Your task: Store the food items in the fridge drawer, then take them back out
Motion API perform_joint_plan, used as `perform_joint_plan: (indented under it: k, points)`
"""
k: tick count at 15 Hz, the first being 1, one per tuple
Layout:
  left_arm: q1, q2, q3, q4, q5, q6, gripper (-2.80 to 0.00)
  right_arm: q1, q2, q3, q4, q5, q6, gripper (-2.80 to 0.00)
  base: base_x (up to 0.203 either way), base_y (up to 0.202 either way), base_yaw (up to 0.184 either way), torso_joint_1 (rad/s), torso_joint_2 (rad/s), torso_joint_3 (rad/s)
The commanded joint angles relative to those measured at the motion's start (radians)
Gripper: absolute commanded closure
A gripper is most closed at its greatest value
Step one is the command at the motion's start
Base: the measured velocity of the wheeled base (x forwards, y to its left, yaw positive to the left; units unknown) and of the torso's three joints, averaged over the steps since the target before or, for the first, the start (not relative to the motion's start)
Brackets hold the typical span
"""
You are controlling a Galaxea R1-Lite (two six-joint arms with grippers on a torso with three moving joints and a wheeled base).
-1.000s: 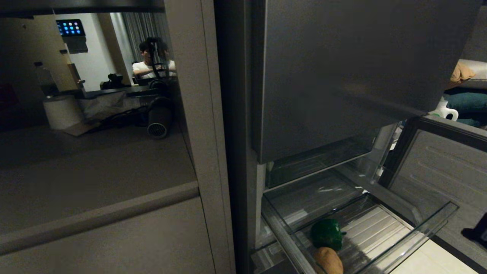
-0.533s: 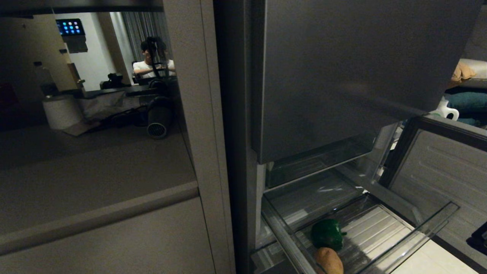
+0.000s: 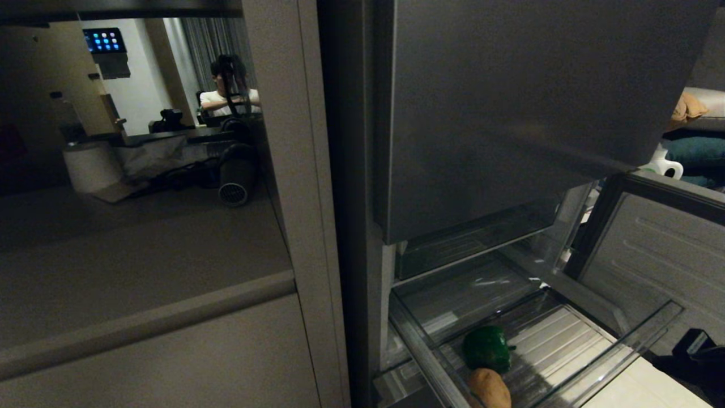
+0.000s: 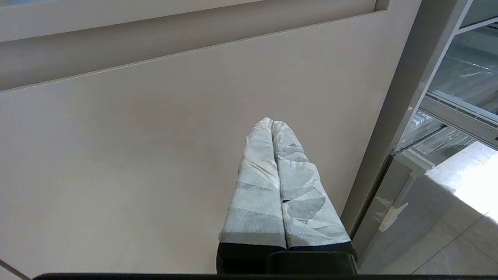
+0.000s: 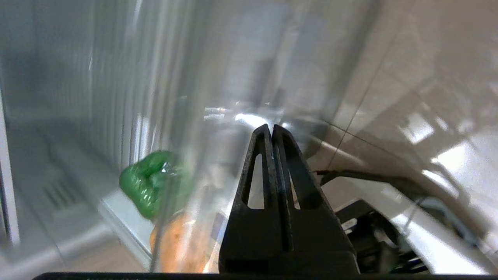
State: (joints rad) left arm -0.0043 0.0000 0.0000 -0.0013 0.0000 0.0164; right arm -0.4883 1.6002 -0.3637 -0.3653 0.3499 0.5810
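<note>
Clear plastic fridge drawer (image 3: 623, 345) is pulled out with the potato (image 3: 490, 388) and green pepper (image 3: 487, 347) inside, so pushing it shut looks due, and the clenched right pincer (image 5: 271, 130) needs no opening first.

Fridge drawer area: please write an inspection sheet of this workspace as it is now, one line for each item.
Surface: fridge drawer pulled out, ribbed clear floor.
Job's things: potato and green pepper lie in the drawer, side by side.
Clutter: white jug beyond the open door.
Grippers: left gripper shut, empty, facing a beige panel; right gripper shut, empty, outside the drawer's clear front.
Cables: dark ones by the robot's base.
Surroundings: dark fridge door; a seated person in the background.
</note>
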Motion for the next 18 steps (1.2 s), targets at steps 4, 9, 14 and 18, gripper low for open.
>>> perform_joint_plan:
  k: [4, 9, 14, 18]
  points:
    - [0.005, 0.002, 0.000, 0.000, 0.000, 0.000, 0.00, 0.159, 0.183, -0.138, -0.062, 0.018, -0.018, 0.00, 0.000, 0.000, 0.000, 0.000, 0.00, 0.000]
    - [0.000, 0.002, 0.000, 0.000, 0.000, 0.000, 0.00, 0.287, 0.377, -0.266, -0.289, 0.033, -0.002, 0.00, 0.000, 0.000, 0.000, 0.000, 0.00, 0.000]
    - [0.000, 0.002, 0.000, 0.000, 0.000, -0.001, 0.00, 0.349, 0.590, -0.492, -0.467, 0.087, 0.063, 0.00, 0.000, 0.000, 0.000, 0.000, 0.00, 0.000]
    - [0.000, 0.002, 0.000, 0.000, 0.000, 0.000, 0.00, 0.393, 0.665, -0.534, -0.609, 0.089, 0.172, 0.00, 0.000, 0.000, 0.000, 0.000, 0.00, 0.000]
